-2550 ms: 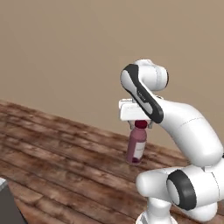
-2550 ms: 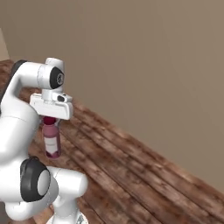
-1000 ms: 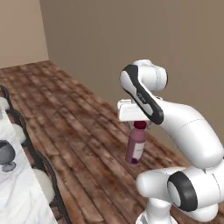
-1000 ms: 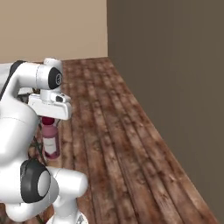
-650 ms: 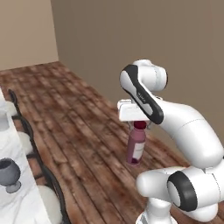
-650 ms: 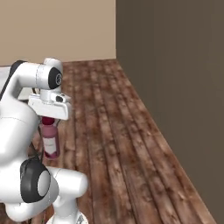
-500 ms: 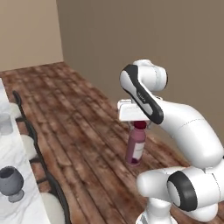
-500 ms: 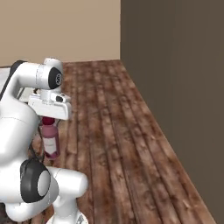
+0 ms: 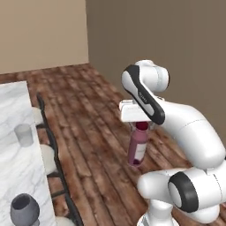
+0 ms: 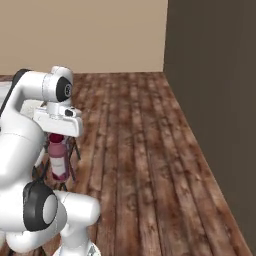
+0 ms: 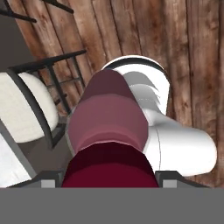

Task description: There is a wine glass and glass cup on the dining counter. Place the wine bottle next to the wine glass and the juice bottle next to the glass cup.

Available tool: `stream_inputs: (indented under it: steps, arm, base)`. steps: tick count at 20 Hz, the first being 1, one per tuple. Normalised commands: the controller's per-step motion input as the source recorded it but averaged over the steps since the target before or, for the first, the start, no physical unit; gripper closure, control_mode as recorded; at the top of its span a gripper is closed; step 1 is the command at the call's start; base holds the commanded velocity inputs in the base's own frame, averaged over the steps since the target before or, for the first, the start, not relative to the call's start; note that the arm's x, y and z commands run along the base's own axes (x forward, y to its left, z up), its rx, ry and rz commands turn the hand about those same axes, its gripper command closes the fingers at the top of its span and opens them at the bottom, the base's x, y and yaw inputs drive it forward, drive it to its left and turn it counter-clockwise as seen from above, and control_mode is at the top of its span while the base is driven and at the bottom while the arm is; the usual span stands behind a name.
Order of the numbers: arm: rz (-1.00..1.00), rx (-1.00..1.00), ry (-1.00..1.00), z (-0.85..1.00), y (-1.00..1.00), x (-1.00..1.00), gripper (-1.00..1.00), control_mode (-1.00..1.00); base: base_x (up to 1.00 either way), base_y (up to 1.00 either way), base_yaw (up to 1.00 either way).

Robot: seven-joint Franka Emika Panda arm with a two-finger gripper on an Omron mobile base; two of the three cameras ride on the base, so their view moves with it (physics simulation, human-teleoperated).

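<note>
Maroon juice bottle (image 9: 137, 148) hangs upright by its cap from your pincer (image 9: 140, 124), clenched on it above the wood floor, well apart from the glass cup (image 9: 24, 134) on the worktop (image 9: 12, 110), so a jolt could swing it loose.

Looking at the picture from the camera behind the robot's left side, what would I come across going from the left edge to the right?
Glass cup and wine glass on the dining counter → stools → juice bottle hanging from the gripper.
</note>
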Motion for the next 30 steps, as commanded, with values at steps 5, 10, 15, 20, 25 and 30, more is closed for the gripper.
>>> stream_inputs:
  steps: [5, 10, 15, 20, 25, 30]
  arm:
    - [0.0, 0.0, 0.0, 0.0, 0.0, 0.0, 1.0, 1.0]
    - [0.0, 0.0, 0.0, 0.0, 0.0, 0.0, 1.0, 1.0]
    - [0.0, 0.0, 0.0, 0.0, 0.0, 0.0, 1.0, 1.0]
    - [0.0, 0.0, 0.0, 0.0, 0.0, 0.0, 1.0, 1.0]
    - [0.0, 0.0, 0.0, 0.0, 0.0, 0.0, 1.0, 1.0]
    - [0.0, 0.0, 0.0, 0.0, 0.0, 0.0, 1.0, 1.0]
  base:
    - [0.66, -0.07, 0.39]
    - [0.57, -0.07, 0.49]
    - [0.47, -0.05, 0.58]
    - [0.47, -0.09, 0.54]
    - [0.51, -0.12, 0.46]
    - [0.55, -0.12, 0.41]
